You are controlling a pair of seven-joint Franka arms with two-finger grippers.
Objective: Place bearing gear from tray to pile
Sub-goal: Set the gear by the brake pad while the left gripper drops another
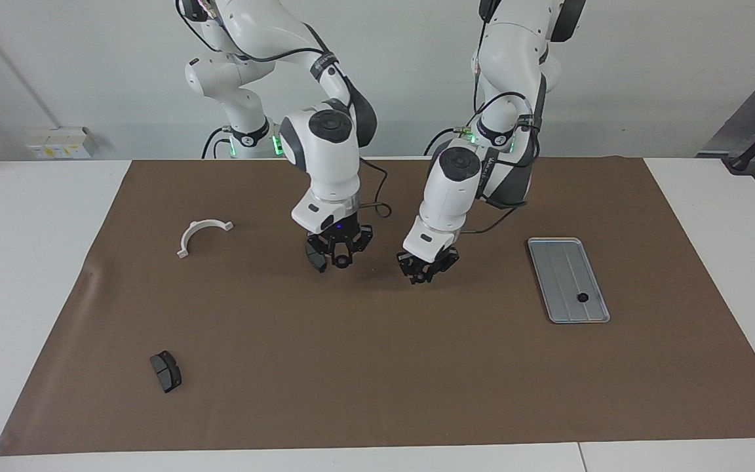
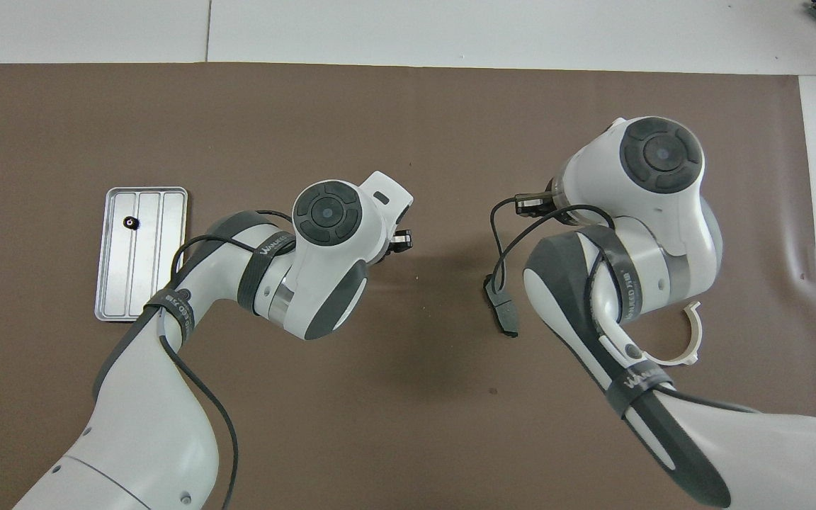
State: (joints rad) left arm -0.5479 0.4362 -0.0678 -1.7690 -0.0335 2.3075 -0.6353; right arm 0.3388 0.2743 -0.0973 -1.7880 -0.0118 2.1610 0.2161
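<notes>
The silver tray (image 1: pixel 558 262) (image 2: pixel 167 283) lies toward the left arm's end of the mat, with one small black bearing gear (image 1: pixel 582 297) (image 2: pixel 129 222) on it. My right gripper (image 1: pixel 340 259) hangs well above the mat, beside a dark brake pad (image 1: pixel 315 257) (image 2: pixel 504 313). Its fingertips meet on a small dark round bearing gear (image 1: pixel 340 261). My left gripper (image 1: pixel 423 274) (image 2: pixel 401 243) points down over the middle of the mat, between that pad and the tray. The pile's white half-ring bracket (image 1: pixel 202 233) (image 2: pixel 691 340) lies toward the right arm's end.
A second brake pad (image 1: pixel 165 371) lies farther from the robots, near the mat's corner at the right arm's end. The brown mat (image 1: pixel 377 367) covers most of the white table. In the overhead view the right arm covers part of the bracket.
</notes>
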